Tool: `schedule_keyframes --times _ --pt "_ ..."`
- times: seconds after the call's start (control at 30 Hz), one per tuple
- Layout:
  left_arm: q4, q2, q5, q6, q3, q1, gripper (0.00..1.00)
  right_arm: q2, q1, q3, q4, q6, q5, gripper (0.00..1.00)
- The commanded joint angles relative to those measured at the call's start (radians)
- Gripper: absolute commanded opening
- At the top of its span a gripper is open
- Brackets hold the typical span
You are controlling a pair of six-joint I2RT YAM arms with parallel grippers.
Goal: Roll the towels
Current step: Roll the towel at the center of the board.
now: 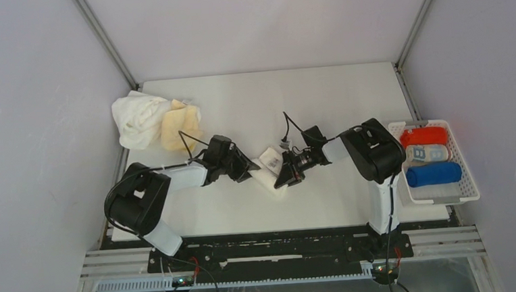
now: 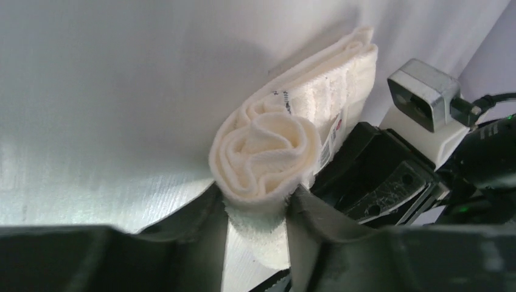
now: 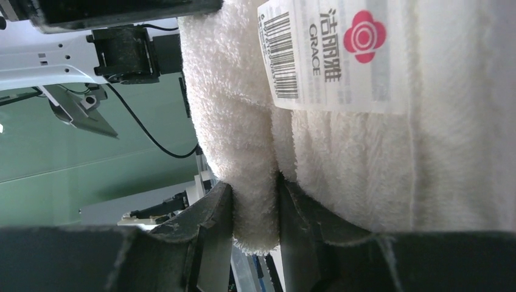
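A cream towel (image 1: 270,167) lies mid-table, partly rolled, between my two grippers. In the left wrist view its spiral end (image 2: 268,149) faces the camera. My left gripper (image 2: 257,210) has both fingers pressed against the lower part of the roll, shut on it. My right gripper (image 3: 255,210) is shut on a thick fold of the same towel (image 3: 365,164), below its printed label (image 3: 328,55). From above, the left gripper (image 1: 251,170) and the right gripper (image 1: 285,175) meet at the towel from opposite sides.
A crumpled white towel (image 1: 137,118) and a pale yellow-orange towel (image 1: 176,127) lie at the table's far left. A white slatted basket (image 1: 471,184) at the right edge holds a red roll (image 1: 422,136), a patterned roll (image 1: 426,153) and a blue roll (image 1: 433,174).
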Motion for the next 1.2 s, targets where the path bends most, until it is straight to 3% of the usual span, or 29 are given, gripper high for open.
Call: schedule_keyframes --times 0.0,0.1,0.2,0.33,0.53,0.8,1.17 --pt "-0.011 0.033 0.004 -0.011 0.031 -0.008 0.35 -0.019 0.014 0.026 -0.15 -0.11 0.187 0.31" --pt "-0.075 0.037 -0.017 0.01 0.046 -0.009 0.3 -0.082 0.034 0.053 -0.251 -0.172 0.264 0.32" --pt "-0.149 0.028 -0.039 0.035 0.066 -0.009 0.3 -0.19 0.083 0.077 -0.372 -0.248 0.418 0.4" --pt "-0.214 0.028 -0.052 0.062 0.097 -0.01 0.3 -0.398 0.201 0.082 -0.468 -0.329 0.752 0.53" --pt "-0.273 0.046 -0.046 0.082 0.137 -0.016 0.3 -0.561 0.433 0.082 -0.497 -0.422 1.275 0.62" --pt "-0.305 0.06 -0.037 0.086 0.153 -0.017 0.3 -0.493 0.692 0.118 -0.467 -0.507 1.623 0.66" --pt "-0.305 0.064 -0.03 0.084 0.153 -0.016 0.3 -0.256 0.849 0.184 -0.461 -0.57 1.871 0.64"
